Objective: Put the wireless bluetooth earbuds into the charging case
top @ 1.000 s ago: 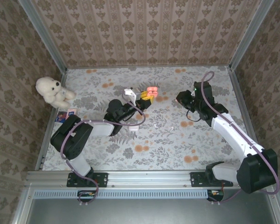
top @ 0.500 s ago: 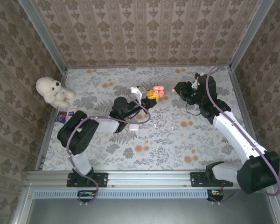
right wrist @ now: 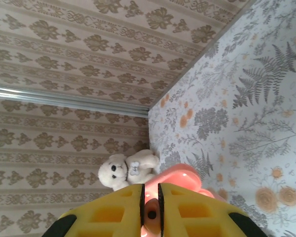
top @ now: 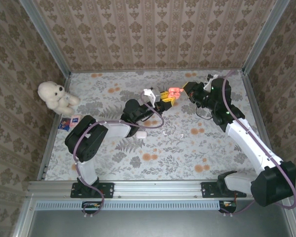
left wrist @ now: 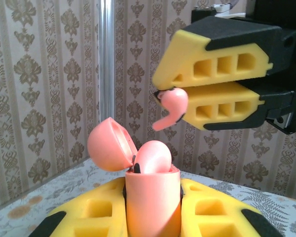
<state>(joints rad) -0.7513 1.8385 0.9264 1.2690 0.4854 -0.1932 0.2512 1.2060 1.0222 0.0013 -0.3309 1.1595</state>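
Top external: gripped the open orange-red case [top: 174, 92] in the left pincer [top: 166, 100], toward the counter's [top: 167, 148] far side, right pincer [top: 185, 90] just beside.

Left wrist: pinched an orange-red earbud [left wrist: 171, 104] in the right pincer just above the case, not touching; second bud [left wrist: 152, 157] seated inside.

Right wrist: clamped narrowly on that earbud, case beyond.

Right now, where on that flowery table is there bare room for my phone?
Bare: the near middle of the table, between the arm bases, and the back strip between teddy bear and left gripper. Crowded: where it holds the orange case near the right gripper and its earbud, and around the white case.
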